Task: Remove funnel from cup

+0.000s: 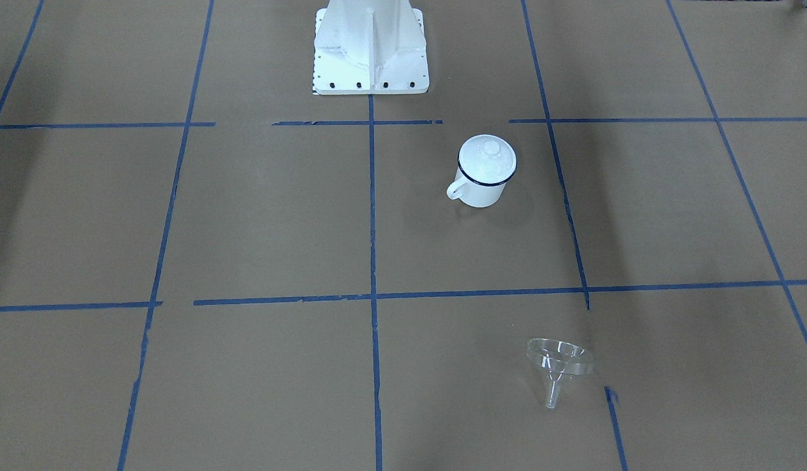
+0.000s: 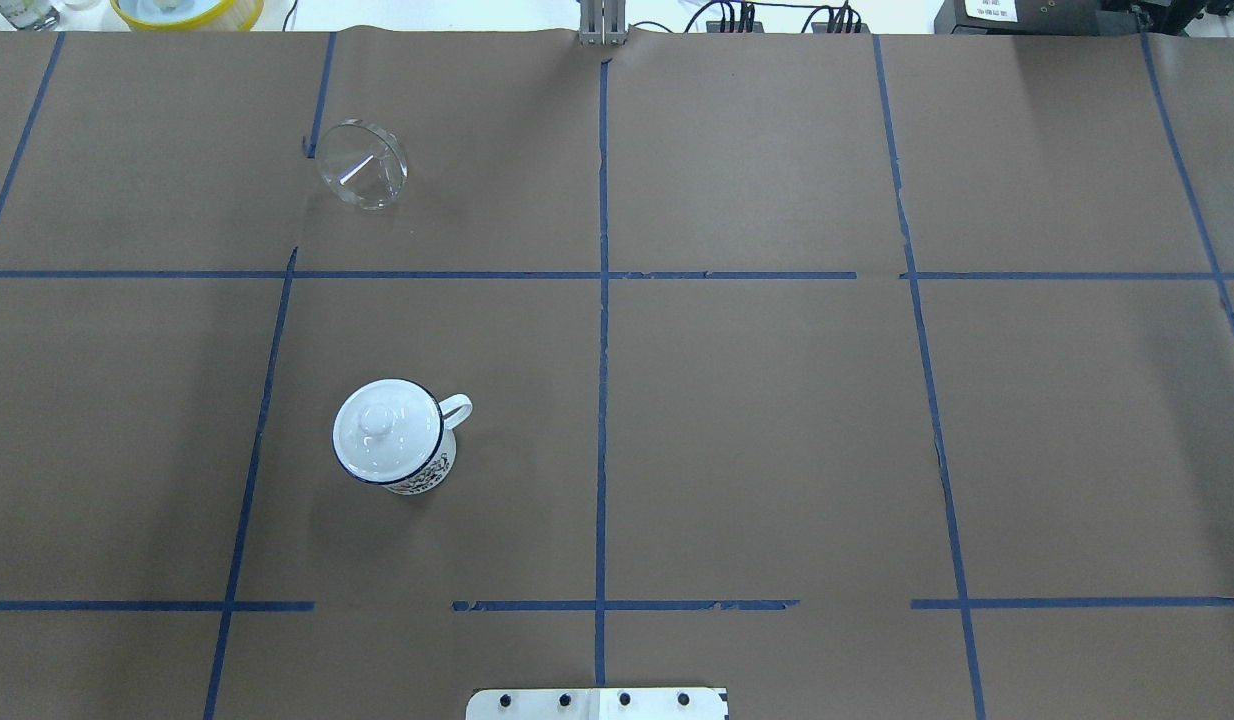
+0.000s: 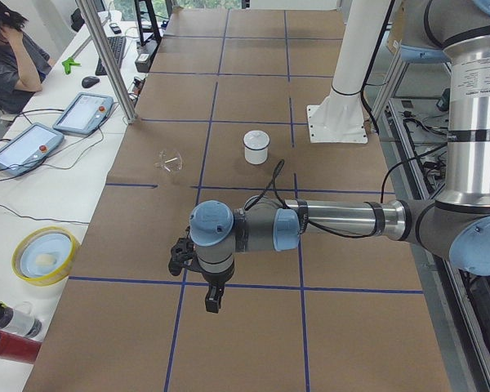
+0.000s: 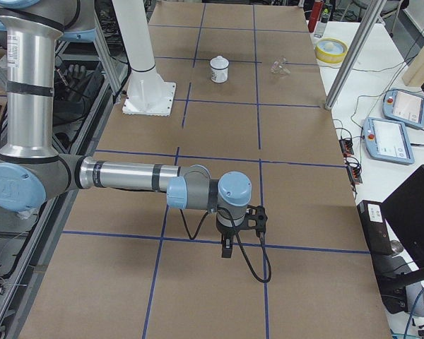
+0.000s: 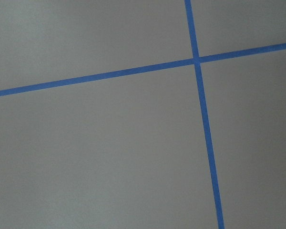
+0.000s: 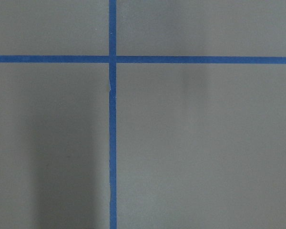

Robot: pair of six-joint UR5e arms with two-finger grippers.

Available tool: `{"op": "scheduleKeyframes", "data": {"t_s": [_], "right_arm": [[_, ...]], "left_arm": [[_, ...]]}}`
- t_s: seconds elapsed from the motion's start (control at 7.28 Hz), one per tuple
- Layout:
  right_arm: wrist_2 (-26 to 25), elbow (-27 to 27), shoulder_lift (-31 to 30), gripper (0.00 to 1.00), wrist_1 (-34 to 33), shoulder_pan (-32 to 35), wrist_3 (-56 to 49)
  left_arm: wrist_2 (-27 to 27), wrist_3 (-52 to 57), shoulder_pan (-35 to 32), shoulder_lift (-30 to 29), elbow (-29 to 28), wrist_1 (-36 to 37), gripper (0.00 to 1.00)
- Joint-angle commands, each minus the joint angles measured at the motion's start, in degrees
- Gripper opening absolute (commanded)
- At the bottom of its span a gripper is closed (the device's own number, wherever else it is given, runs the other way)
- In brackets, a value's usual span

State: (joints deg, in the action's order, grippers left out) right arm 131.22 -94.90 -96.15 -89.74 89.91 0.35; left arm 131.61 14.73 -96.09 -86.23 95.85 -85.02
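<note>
The clear funnel [image 1: 559, 363] lies on its side on the brown paper, spout toward the operators' edge, far from the cup; it also shows in the overhead view [image 2: 362, 165]. The white enamel cup [image 1: 480, 190] with a dark blue rim stands upright, also seen from overhead [image 2: 427, 470], with a white domed lid [image 2: 385, 430] on top. My left gripper [image 3: 212, 298] and right gripper [image 4: 226, 247] hang over bare paper at the table's ends, far from both. They show only in the side views, so I cannot tell whether they are open or shut.
The white robot base [image 1: 371, 52] stands at the table's near-robot edge. A yellow bowl [image 3: 45, 255], teach pendants [image 3: 82, 112] and a seated person [image 3: 12, 57] are beyond the operators' edge. Both wrist views show only brown paper with blue tape lines.
</note>
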Motion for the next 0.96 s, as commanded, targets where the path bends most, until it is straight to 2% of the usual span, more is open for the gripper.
{"op": "scheduleKeyframes", "data": {"t_s": [0.0, 0.82], "right_arm": [[0.00, -0.02, 0.00, 1.00, 0.00, 0.00, 0.00], [0.00, -0.02, 0.00, 1.00, 0.00, 0.00, 0.00]], "left_arm": [[0.14, 0.12, -0.07, -0.26, 0.30, -0.15, 1.00], [0.31, 0.47, -0.15, -0.17, 1.09, -0.06, 1.00]]}}
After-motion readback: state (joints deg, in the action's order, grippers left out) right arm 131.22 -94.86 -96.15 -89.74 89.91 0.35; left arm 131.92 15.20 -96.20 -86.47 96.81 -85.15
